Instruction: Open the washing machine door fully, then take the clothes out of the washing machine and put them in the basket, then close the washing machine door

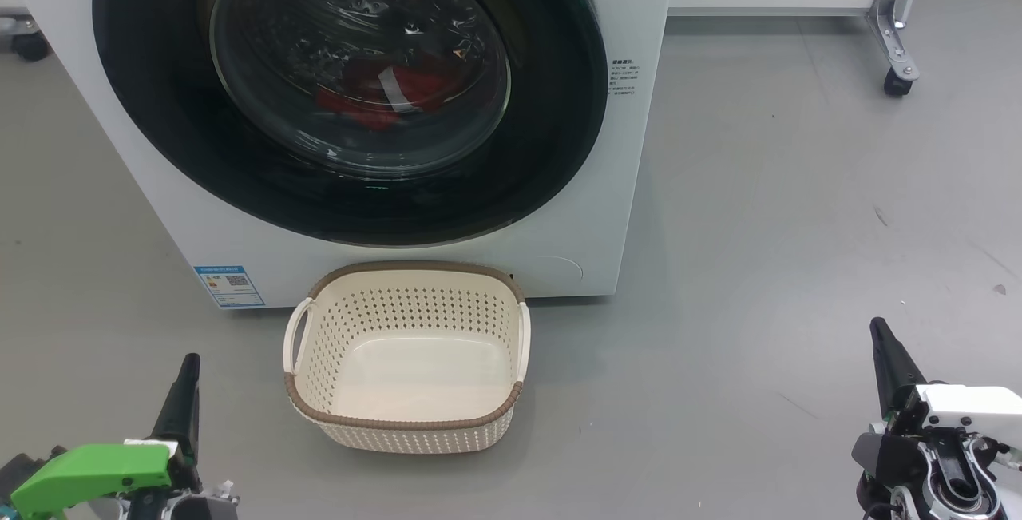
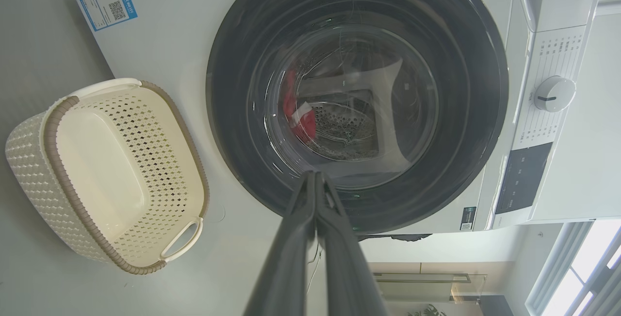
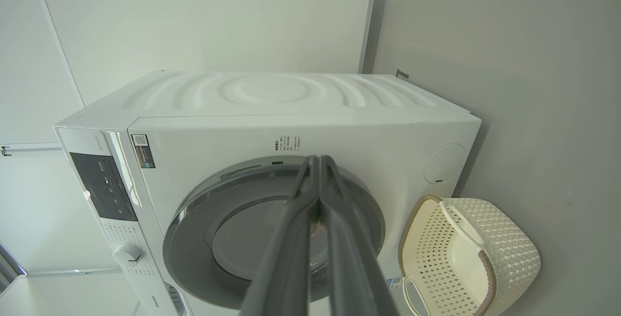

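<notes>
The grey floor carries all the equipment. The washing machine is the largest unit, a white front-loader standing at the upper left of the head view; the right wrist view shows its ribbed top panel.

The washing machine door sits slightly ajar, its latch side off the front panel. It has a wide glossy black rim around a bulging clear glass centre. The left wrist view faces the door head-on.

The basket stands upright on the floor directly below the door, its far rim just beside the foot of the machine. It is cream, perforated, with a brown rim and two side handles, and its smooth inner base is in plain sight.

The left gripper hangs at the lower left of the head view, well apart from the basket. Its two dark fingers are pressed together along their length, grasping nothing. The right gripper hangs at the lower right, also clear of the basket, fingers likewise clenched tip to tip with nothing between them.

The clothes lie inside the drum behind the glass: red fabric with a white strip.

A blue label is fixed at the machine's lower left corner, near the basket's left handle. A white control knob sits on the upper panel
</notes>
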Controlling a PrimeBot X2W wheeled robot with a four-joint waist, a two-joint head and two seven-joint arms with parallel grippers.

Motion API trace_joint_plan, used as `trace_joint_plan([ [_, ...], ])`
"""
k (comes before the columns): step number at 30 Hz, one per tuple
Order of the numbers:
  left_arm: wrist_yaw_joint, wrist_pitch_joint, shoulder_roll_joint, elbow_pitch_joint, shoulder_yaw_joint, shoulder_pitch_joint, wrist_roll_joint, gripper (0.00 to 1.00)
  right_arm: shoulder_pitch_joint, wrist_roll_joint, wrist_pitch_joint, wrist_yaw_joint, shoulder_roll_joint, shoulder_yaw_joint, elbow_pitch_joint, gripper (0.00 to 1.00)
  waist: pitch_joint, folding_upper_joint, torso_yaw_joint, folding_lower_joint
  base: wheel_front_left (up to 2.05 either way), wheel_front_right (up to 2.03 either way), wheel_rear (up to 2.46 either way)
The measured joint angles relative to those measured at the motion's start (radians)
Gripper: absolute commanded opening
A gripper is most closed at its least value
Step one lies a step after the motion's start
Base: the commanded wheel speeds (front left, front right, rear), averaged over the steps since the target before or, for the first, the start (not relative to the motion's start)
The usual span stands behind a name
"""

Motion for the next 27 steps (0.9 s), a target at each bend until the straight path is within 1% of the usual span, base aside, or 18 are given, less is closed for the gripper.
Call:
trace_joint_plan([
  [11, 0.0, 0.0, 0.0, 0.0, 0.0, 0.0, 0.0, 0.0, 0.0, 0.0, 0.0, 0.0, 0.0, 0.0, 0.0, 0.0, 0.0, 0.0, 0.0, 0.0, 0.0, 0.0, 0.0],
  [12, 0.001, 0.0, -0.001, 0.005, -0.001, 0.001, -0.001, 1.0, 0.002, 0.0, 0.0, 0.0, 0.001, 0.0, 0.004, 1.0, 0.0, 0.0, 0.0, 0.0, 0.0, 0.0, 0.0],
  [13, 0.001, 0.0, -0.002, 0.014, -0.002, 0.006, -0.003, 0.0, 0.007, 0.0, 0.0, -0.001, 0.005, 0.001, 0.013, 0.0, 0.0, 0.0, 0.0, 0.0, 0.0, 0.0, 0.0],
  [14, 0.001, 0.0, -0.007, 0.024, -0.002, 0.016, -0.003, 0.0, 0.017, 0.0, 0.0, -0.001, 0.011, 0.001, 0.024, 0.0, 0.0, 0.0, 0.0, 0.0, 0.0, 0.0, 0.0],
  [15, 0.001, 0.0, -0.013, 0.037, -0.003, 0.026, -0.003, 1.0, 0.029, 0.0, 0.0, -0.001, 0.017, 0.002, 0.036, 1.0, 0.0, 0.0, 0.0, 0.0, 0.0, 0.0, 0.0],
  [18, 0.001, 0.0, -0.022, 0.048, -0.009, 0.046, -0.003, 1.0, 0.05, 0.0, 0.0, -0.001, 0.026, 0.003, 0.05, 1.0, 0.0, 0.0, 0.0, 0.0, 0.0, 0.0, 0.0],
  [27, 0.001, -0.014, -0.022, 0.038, -0.016, 0.045, -0.003, 1.0, 0.049, -0.017, -0.014, -0.001, 0.025, 0.01, 0.042, 1.0, 0.001, 0.0, 0.0, 0.0, 0.0, 0.0, 0.0],
])
